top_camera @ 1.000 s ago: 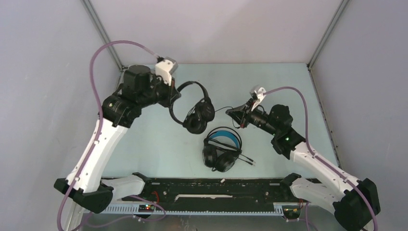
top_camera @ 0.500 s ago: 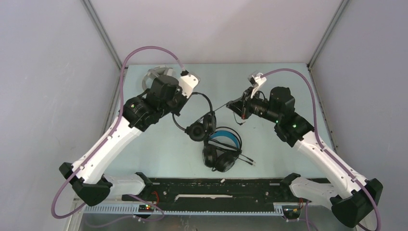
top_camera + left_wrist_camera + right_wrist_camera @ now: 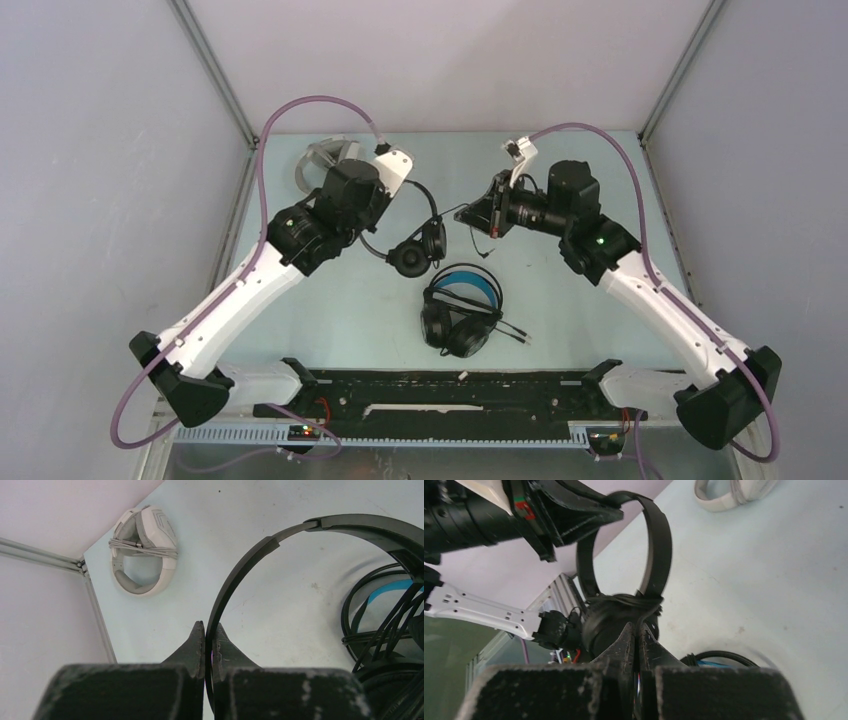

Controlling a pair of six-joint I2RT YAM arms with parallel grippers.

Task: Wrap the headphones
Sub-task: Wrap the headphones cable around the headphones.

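Top external: right arm swung left toward small black headphones (image 3: pixel 410 260) | cord (image 3: pixel 624 599) slackened, loops earcups | left fingers (image 3: pixel 194 647) clamp headband (image 3: pixel 350 524) | right fingers (image 3: pixel 626 640) pinch cord | wrapping underway

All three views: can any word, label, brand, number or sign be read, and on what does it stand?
No text can be read.
The thin black headset, the blue-lined headset and the white-grey headset show no brand.
The red and green mark on the left gripper is too small to read.
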